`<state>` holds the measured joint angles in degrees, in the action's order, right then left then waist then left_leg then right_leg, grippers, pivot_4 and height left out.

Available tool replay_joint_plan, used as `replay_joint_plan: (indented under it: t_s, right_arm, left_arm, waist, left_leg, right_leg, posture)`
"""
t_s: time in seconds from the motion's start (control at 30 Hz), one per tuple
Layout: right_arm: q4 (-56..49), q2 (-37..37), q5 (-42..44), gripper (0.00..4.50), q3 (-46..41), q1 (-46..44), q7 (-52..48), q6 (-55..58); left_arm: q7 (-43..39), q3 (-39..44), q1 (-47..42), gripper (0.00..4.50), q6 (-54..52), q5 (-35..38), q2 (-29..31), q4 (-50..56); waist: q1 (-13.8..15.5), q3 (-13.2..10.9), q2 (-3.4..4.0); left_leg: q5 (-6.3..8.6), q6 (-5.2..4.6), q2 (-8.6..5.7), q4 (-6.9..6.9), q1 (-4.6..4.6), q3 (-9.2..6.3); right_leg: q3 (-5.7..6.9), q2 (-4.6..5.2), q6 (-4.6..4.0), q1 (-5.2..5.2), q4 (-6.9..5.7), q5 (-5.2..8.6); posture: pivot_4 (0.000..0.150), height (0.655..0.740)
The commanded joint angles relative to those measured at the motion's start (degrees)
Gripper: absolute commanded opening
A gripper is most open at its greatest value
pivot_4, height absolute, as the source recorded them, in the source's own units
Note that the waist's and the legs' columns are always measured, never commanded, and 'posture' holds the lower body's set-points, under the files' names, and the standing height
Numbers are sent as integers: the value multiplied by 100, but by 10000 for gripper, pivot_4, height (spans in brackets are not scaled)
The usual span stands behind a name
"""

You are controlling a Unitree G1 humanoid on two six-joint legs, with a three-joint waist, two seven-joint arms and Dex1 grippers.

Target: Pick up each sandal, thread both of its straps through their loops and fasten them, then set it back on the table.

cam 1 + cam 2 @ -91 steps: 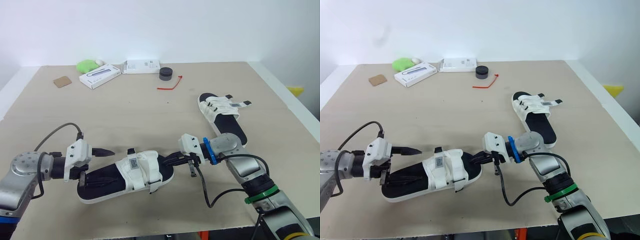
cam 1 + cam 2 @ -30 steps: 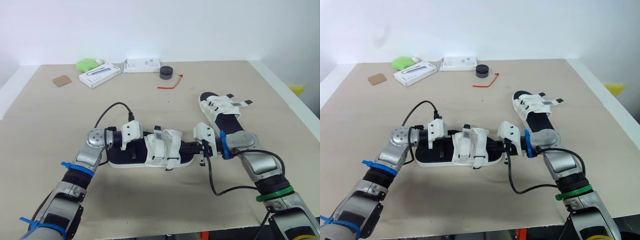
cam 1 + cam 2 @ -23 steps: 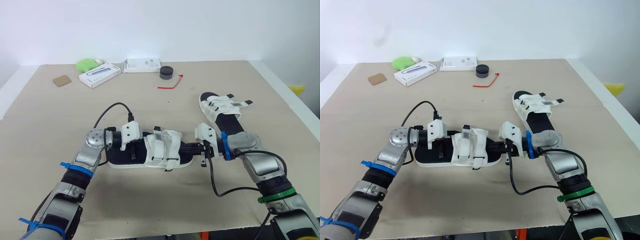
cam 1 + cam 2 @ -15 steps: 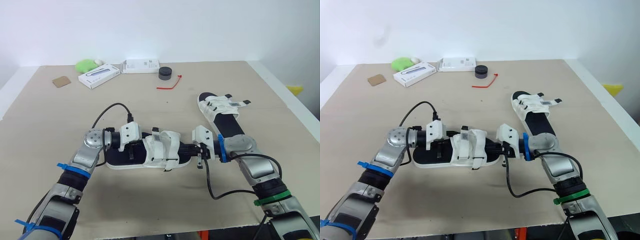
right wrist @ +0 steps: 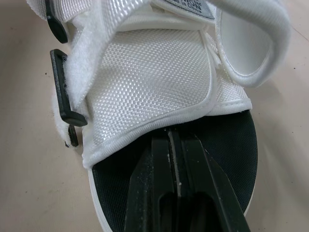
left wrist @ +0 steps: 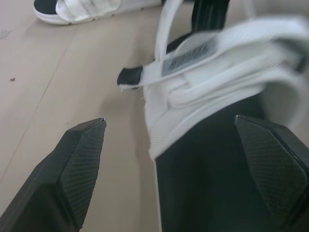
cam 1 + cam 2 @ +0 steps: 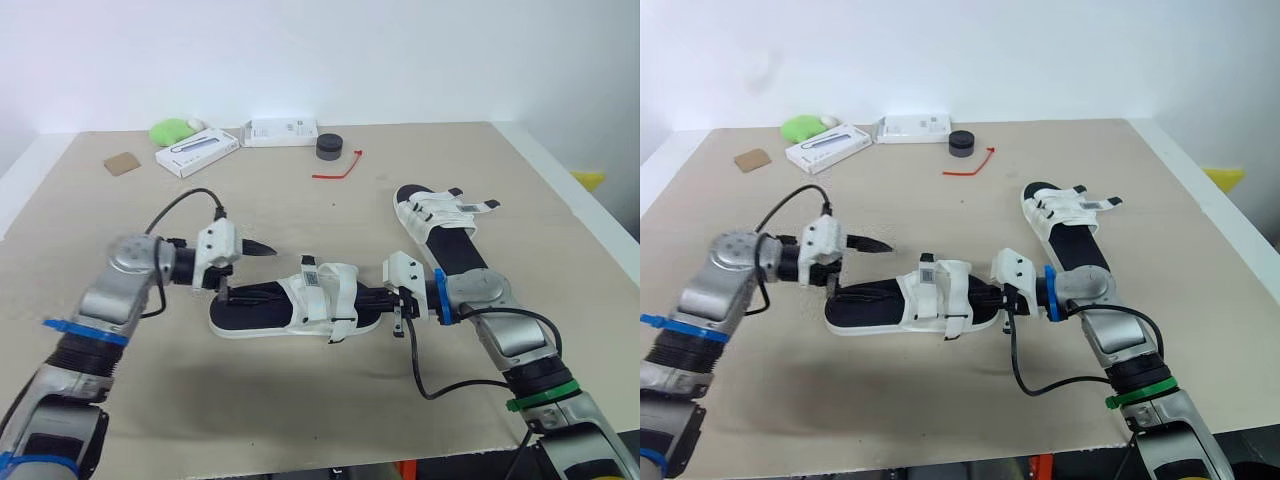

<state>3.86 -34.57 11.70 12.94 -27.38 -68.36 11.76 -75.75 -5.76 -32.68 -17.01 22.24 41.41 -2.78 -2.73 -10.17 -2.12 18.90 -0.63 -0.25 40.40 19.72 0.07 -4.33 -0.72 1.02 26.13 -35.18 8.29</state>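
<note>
The near sandal, black-soled with white straps, lies flat on the table, toe toward my right arm. My right gripper is shut, its fingers lying on the footbed with the tips tucked under the front strap. My left gripper hangs open just above and left of the heel, touching nothing; its fingertips spread wide over the heel end. The second sandal rests at the right with a strap end sticking out.
Along the far edge sit a green object, two white boxes, a black puck, a red tie and a tan square. The table edge runs close on the right.
My left gripper has let go of the sandal's heel, opened and drawn back to the left. The sandal and my right gripper have shifted a little.
</note>
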Motion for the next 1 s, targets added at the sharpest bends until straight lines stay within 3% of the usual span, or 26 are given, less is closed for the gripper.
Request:
replay_joint_plan:
  t_s: [0.03, 0.17, 0.23, 0.37, 0.57, 1.0]
  right_arm:
    - [77, -40, -91, 0, 52, 15, -26, 4]
    - [119, -25, -88, 0, 66, -25, -34, -17]
    - [173, 6, -96, 0, 84, -70, -36, -37]
    - [258, 52, -106, 0, 125, -143, -60, -69]
    - [339, 54, -140, 0, 141, -207, -126, -105]
    - [280, 61, -162, 0, 135, -258, -155, -50]
  left_arm:
    - [-246, 505, 246, 44168, -1664, 1322, 564, 1176]
    - [-156, 803, 782, 44168, -2903, 2482, 978, 2254]
    - [-88, 778, 1316, 44168, -2946, 2605, 1039, 2801]
    - [86, 16, 2242, 44168, -1799, 1455, 841, 3293]
    - [502, -604, 2057, 44168, -774, 506, 99, 2647]
    - [554, -1191, 1403, 44168, -290, 4, -857, 1606]
  waist:
    - [-9, 0, 0]
    - [-2, 0, 0]
    - [-5, 0, 1]
    - [0, 0, 2]
    - [4, -3, 3]
    - [8, -2, 4]
  left_leg:
    - [1, -1, 1, 0, 0, 1]
    - [2, -3, 2, -1, -2, -4]
    - [2, -2, 1, 0, -4, -3]
    - [1, 0, 2, -1, -25, 0]
    - [-5, 3, -1, 0, -80, 9]
    - [3, -6, -4, -2, -68, 3]
  right_leg:
    - [0, 0, 1, 0, 0, 3]
    - [3, 1, 2, 0, -5, 16]
    - [3, 2, 2, -2, -5, 17]
    - [2, -1, -5, -16, -7, 19]
    - [6, -3, -31, -81, -3, 30]
    - [2, 1, 0, -79, 3, 23]
  posture:
    - [1500, 7400]
    - [1500, 7400]
    - [1500, 7400]
    - [1500, 7400]
    - [1500, 7400]
    - [1500, 7400]
